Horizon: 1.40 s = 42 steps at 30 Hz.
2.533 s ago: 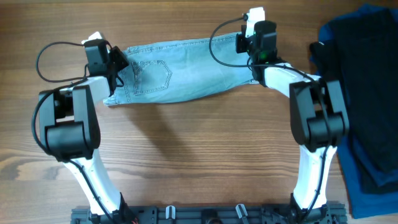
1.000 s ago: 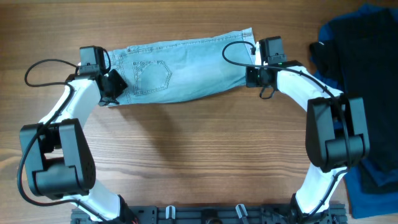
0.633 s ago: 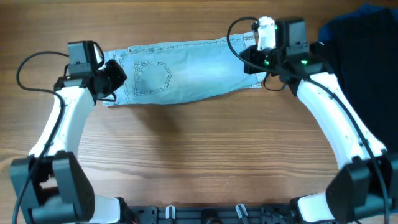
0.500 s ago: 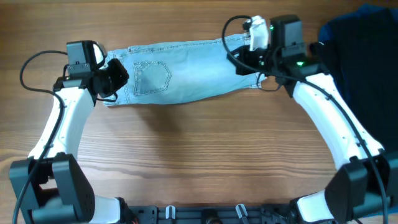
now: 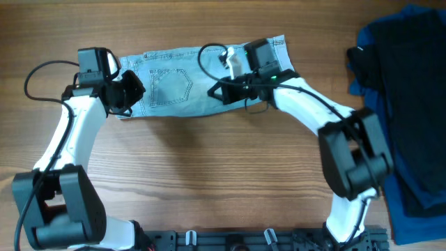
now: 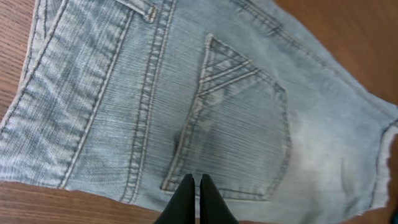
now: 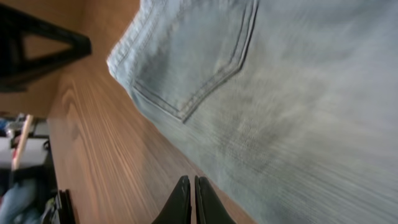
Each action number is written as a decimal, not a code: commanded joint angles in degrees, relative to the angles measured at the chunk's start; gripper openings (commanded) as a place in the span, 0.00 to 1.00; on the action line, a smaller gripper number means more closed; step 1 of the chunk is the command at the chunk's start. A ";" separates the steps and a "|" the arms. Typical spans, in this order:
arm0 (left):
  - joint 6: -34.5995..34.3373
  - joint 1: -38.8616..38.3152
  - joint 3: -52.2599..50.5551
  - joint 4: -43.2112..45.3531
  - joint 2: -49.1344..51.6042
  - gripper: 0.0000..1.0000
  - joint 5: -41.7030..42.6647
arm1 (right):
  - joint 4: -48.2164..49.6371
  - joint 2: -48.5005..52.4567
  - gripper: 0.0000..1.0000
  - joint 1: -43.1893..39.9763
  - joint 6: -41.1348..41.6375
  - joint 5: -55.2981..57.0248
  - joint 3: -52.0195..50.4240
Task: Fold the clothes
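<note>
The light blue denim shorts (image 5: 188, 77) lie flat across the far half of the wooden table, back pocket (image 6: 242, 124) facing up. My left gripper (image 5: 138, 89) is shut and empty at the waistband end. Its fingertips (image 6: 194, 180) hover over the denim at the left edge of the pocket. My right gripper (image 5: 213, 93) is shut too and holds nothing. It reaches leftward over the middle of the shorts, and its arm hides part of the right leg. In the right wrist view its tips (image 7: 191, 180) stand over bare wood beside the shorts' (image 7: 292, 93) lower edge.
A dark blue garment (image 5: 418, 160) with a black garment (image 5: 390, 77) on top is piled at the table's right edge. A black rail (image 5: 230, 240) with the arm bases runs along the front edge. A black frame (image 7: 37, 43) stands beyond the table.
My right arm has swung left from the shorts' right leg end to over their middle. The left arm has risen and shifted toward the front edge. The shorts lie as before.
</note>
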 commanded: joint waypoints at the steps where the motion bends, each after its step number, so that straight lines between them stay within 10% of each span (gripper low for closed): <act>1: 1.66 0.17 0.50 -0.11 2.69 0.05 -1.44 | 2.73 5.97 0.04 0.74 6.10 -2.43 -0.31; 21: 1.88 0.17 0.50 -4.76 5.20 0.05 -1.46 | 9.92 -5.05 0.04 1.33 13.35 1.49 -0.04; 42: 1.86 0.17 0.50 -5.01 5.20 0.05 -1.44 | 14.49 10.95 0.04 13.60 15.63 30.16 -0.04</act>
